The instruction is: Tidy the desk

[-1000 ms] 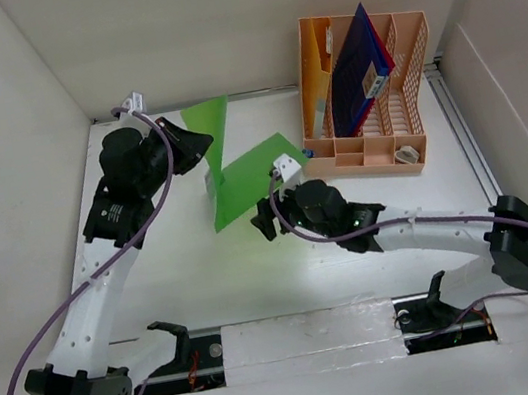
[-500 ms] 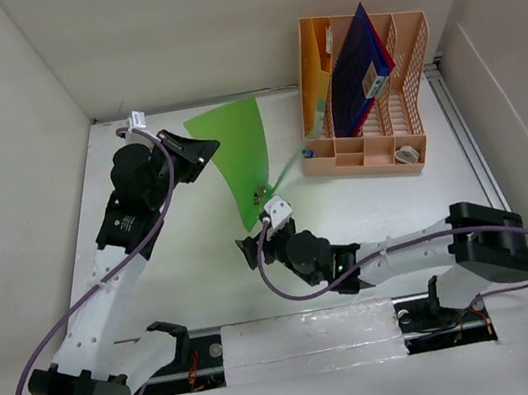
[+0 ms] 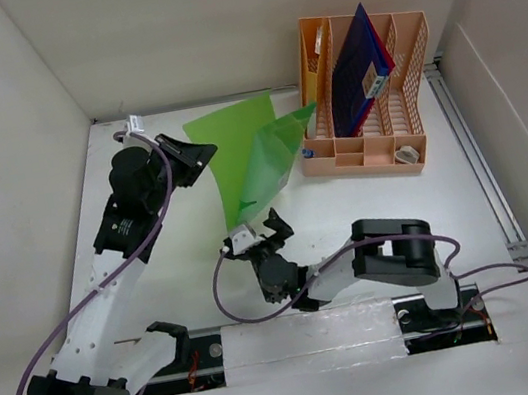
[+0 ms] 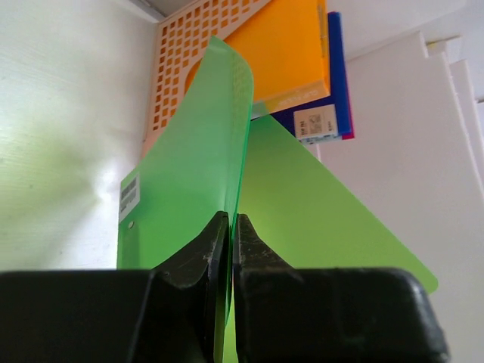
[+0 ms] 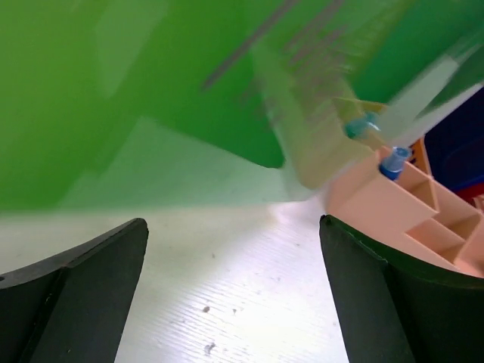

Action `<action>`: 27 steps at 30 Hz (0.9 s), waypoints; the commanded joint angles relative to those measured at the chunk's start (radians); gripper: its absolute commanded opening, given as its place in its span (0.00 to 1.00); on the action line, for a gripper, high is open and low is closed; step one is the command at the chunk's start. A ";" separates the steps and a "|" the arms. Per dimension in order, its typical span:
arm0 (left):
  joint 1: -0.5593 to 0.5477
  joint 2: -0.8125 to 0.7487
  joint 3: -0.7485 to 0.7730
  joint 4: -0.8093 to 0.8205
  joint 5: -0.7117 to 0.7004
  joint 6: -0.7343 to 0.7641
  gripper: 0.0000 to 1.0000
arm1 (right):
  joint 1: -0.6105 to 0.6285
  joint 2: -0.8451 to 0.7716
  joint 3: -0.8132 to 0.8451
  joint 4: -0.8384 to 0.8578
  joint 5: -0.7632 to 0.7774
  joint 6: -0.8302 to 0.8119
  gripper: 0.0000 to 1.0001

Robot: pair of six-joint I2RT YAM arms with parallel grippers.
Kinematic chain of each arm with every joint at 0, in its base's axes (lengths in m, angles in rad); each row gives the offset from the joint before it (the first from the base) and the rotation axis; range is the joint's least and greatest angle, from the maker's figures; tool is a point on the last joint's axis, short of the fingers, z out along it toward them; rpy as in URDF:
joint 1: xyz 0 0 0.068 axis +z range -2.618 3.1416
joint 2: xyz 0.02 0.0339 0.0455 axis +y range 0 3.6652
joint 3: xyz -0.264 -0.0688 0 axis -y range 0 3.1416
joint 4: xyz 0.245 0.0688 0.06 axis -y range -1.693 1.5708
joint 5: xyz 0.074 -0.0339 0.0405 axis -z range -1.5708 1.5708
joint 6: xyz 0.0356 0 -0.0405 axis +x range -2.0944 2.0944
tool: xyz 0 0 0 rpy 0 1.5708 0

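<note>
Judging from the filled rack [image 3: 412, 61], you were partway: your left claw [image 4: 231, 221] pinched the green folder [image 3: 241, 151] above the desk [image 3: 416, 197], not yet filed; right claw [image 5: 234, 257] wide, empty.

Robotics laboratory test cell: a white tabletop [image 3: 399, 215] enclosed by plain white walls [image 3: 177, 40]. A left arm [image 3: 98, 296] and right arm [image 3: 385, 256] are bolted at its near edge by a taped metal rail [image 3: 308, 337]; a file rack [image 3: 407, 82] of folders [image 3: 359, 65] stands far right.

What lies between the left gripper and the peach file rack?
The green folder, as the top view shows: the left gripper is shut on one edge, and the folder's far corner reaches the file rack.
</note>
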 commanded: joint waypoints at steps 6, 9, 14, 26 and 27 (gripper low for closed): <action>0.003 -0.063 0.020 -0.028 0.007 0.051 0.00 | 0.003 -0.213 -0.050 0.418 0.044 -0.009 1.00; 0.003 -0.062 0.003 -0.021 0.065 0.042 0.00 | -0.047 -0.263 -0.041 0.223 -0.016 0.120 0.99; 0.003 -0.081 0.029 -0.041 0.096 0.055 0.00 | -0.081 -0.263 -0.059 0.207 -0.011 0.157 0.93; 0.044 -0.089 0.048 -0.065 0.116 0.124 0.00 | -0.132 -0.413 -0.029 -0.362 -0.347 0.531 0.00; 0.044 -0.089 0.045 -0.064 0.116 0.129 0.00 | -0.132 -0.424 -0.029 -0.377 -0.364 0.530 0.00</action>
